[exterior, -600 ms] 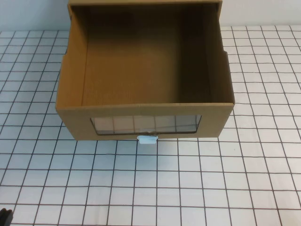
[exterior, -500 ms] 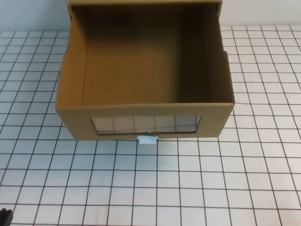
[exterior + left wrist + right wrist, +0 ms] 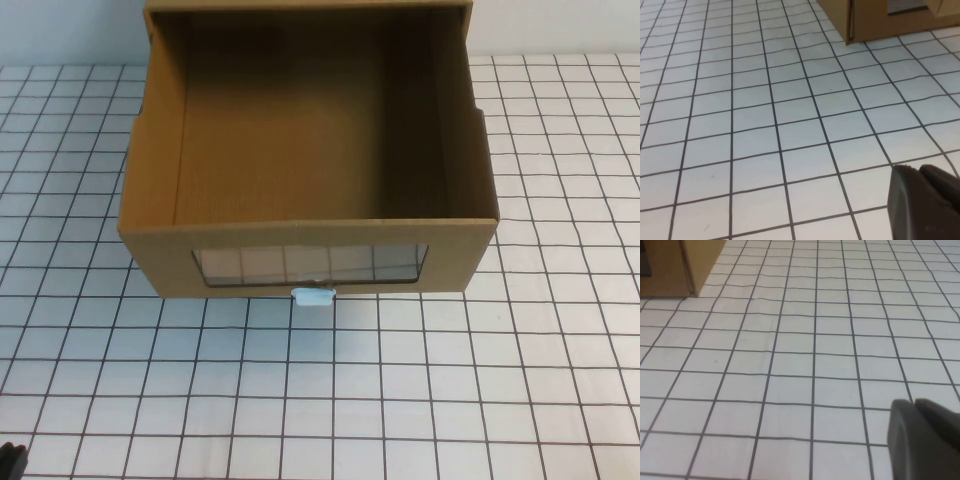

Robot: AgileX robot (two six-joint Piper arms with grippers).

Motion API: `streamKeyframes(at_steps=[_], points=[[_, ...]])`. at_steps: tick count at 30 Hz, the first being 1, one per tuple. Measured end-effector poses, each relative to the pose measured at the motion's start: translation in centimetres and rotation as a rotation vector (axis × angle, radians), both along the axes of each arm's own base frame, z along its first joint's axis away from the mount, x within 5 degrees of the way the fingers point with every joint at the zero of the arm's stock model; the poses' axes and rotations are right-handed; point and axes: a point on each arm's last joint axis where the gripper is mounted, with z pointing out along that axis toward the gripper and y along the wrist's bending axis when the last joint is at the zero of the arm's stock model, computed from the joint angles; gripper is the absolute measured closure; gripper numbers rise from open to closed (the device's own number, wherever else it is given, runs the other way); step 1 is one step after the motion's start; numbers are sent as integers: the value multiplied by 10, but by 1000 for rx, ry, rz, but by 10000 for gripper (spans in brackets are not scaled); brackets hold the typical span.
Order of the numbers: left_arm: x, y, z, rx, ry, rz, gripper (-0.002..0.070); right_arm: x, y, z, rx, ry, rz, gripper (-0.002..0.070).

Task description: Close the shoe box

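Observation:
The shoe box (image 3: pixel 310 240) is a brown cardboard drawer with a clear window (image 3: pixel 310 264) in its front and a small white pull tab (image 3: pixel 313 296) below the window. It is pulled out toward me, and its empty inside is open to view. My left gripper (image 3: pixel 920 172) is shut and empty, low over the table, well in front and to the left of the box, whose corner shows in the left wrist view (image 3: pixel 875 20). My right gripper (image 3: pixel 914 405) is shut and empty, in front and to the right of the box corner (image 3: pixel 670 265). Neither gripper touches the box.
The table (image 3: pixel 450 400) is white with a black grid. A dark bit of the left arm (image 3: pixel 12 456) shows at the high view's bottom left corner. The outer sleeve's top edge (image 3: pixel 300 5) is at the back.

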Motion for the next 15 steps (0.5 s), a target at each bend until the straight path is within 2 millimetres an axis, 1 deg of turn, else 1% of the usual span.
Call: streamKeyframes(at_steps=[9,15], points=[[0,0,0,0,0,0,680,0,0,0,0,0,0,690],[0,0,0,-1,-5,0,680,1,0,3,2,-31,1,690]])
